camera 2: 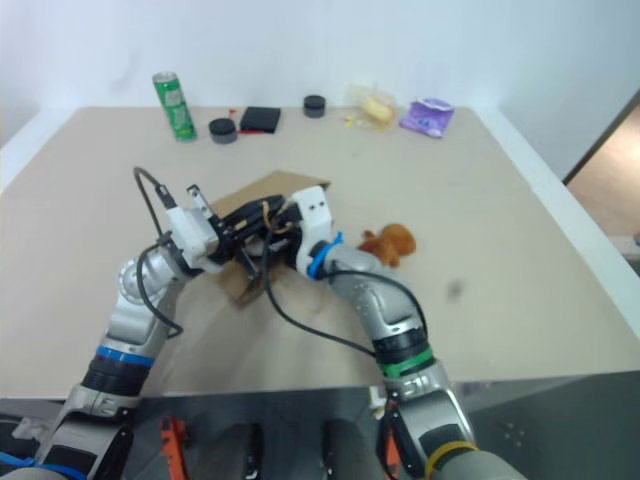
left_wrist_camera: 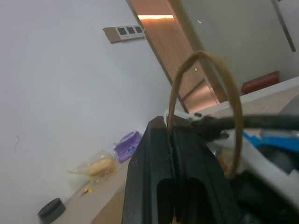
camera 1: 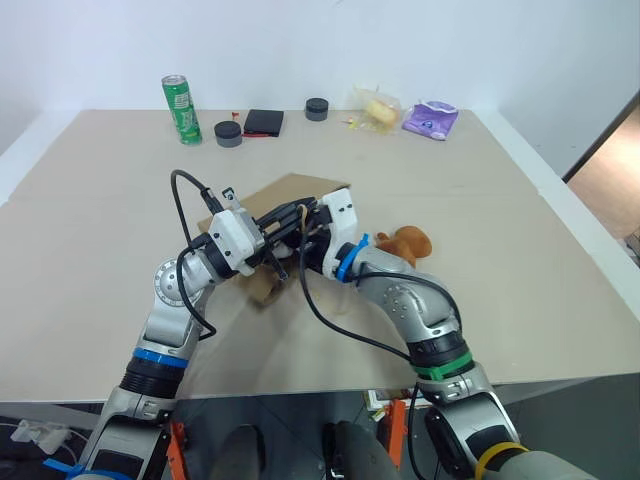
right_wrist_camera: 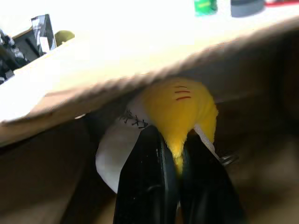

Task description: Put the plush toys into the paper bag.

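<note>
Right wrist view looks past the right claw (right_wrist_camera: 170, 154), whose two black fingers are pinched tight on the yellow end of the white egg-shaped plush (right_wrist_camera: 163, 121). That toy sits just under the brown upper wall of the paper bag (right_wrist_camera: 93, 74), at or just inside its mouth, so by my reading the first toy is being carried in but is not yet let go. It is a soft, rounded thing, white on one part with dark stitch-like print and yellow on the other with short red marks.

Seen from the head, the bag (camera 1: 300, 190) lies flat on its side near the middle of the desk (camera 1: 520, 300), mouth toward the right arm, plain kraft brown. The left claw (left_wrist_camera: 177, 186) is closed on one beige twisted-cord handle (left_wrist_camera: 205, 93), which loops up out of its grip; this seems meant to lift the mouth open for the other arm.

Still to do is the orange-brown furry plush (camera 1: 405, 243), which lies on the desk just beside the right forearm, toward the right edge, outside the bag and untouched. So roughly half the job is under way and the other half is not begun.

Along the far edge stand a green can (camera 1: 181, 108), two dark round lids (camera 1: 228, 133), a black box (camera 1: 264, 122), a clear-wrapped yellow item (camera 1: 378, 108) and a purple packet (camera 1: 430, 119), none of them part of the job.
</note>
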Robot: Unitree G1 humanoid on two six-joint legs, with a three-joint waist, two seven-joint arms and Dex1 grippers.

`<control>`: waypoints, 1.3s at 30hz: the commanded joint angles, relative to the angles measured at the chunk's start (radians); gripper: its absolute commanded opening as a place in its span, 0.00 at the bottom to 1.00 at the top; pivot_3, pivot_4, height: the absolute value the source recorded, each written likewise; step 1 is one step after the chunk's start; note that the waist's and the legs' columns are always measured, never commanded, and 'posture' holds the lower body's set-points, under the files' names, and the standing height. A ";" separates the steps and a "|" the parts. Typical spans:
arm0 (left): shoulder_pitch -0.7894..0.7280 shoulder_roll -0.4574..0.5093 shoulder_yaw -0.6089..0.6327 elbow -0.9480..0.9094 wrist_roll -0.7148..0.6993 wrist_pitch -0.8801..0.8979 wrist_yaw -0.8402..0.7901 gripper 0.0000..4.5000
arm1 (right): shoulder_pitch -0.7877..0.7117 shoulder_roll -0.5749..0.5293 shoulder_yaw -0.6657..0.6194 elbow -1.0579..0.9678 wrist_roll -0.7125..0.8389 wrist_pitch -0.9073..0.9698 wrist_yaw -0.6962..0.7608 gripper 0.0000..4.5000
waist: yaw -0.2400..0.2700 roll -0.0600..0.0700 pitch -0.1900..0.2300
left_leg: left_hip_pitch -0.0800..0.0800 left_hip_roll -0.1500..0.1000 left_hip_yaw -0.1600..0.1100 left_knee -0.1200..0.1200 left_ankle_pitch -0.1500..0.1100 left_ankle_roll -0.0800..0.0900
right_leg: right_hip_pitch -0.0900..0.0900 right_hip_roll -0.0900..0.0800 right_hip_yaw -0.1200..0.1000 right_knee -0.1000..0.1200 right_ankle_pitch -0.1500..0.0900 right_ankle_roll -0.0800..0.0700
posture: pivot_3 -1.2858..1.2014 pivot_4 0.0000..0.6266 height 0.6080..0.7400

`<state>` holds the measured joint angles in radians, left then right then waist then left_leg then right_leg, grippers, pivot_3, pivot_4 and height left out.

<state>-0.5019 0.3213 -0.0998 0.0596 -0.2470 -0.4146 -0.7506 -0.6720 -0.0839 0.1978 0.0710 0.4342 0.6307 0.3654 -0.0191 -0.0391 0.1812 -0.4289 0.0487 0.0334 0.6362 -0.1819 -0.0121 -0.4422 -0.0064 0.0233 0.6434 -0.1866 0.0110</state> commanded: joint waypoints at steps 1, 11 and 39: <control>-0.007 0.003 0.022 -0.049 -0.005 -0.003 0.012 0.00 | 0.038 -0.011 -0.023 -0.104 0.012 -0.030 0.048 0.20 | 0.000 0.000 0.000 | 0.000 0.000 0.000 0.000 0.000 0.000 | 0.000 0.000 0.000 0.000 0.000 0.000 | 0.52 0.24 1.00; 0.004 0.007 0.038 -0.053 -0.005 -0.003 0.017 0.00 | 0.240 -0.303 -0.250 -0.491 0.207 0.140 0.172 0.99 | -0.001 0.000 0.000 | 0.001 -0.001 0.000 0.000 0.000 0.000 | 0.000 -0.001 0.000 0.000 0.000 0.000 | 0.52 0.24 1.00; -0.004 0.003 0.042 -0.046 -0.010 -0.015 0.003 0.00 | 0.199 -0.328 -0.493 -0.279 0.295 0.209 0.142 0.00 | -0.006 0.001 0.001 | 0.004 0.000 0.005 -0.001 0.000 0.001 | 0.001 0.002 0.007 0.000 0.001 0.000 | 0.52 0.24 1.00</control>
<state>-0.4965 0.3225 -0.0724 0.0476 -0.2461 -0.4166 -0.7522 -0.4702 -0.4018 -0.2834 -0.0901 0.6456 0.8126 0.4607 -0.0247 -0.0380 0.1818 -0.4246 0.0486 0.0384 0.6355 -0.1823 -0.0106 -0.4416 -0.0045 0.0309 0.6435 -0.1851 0.0113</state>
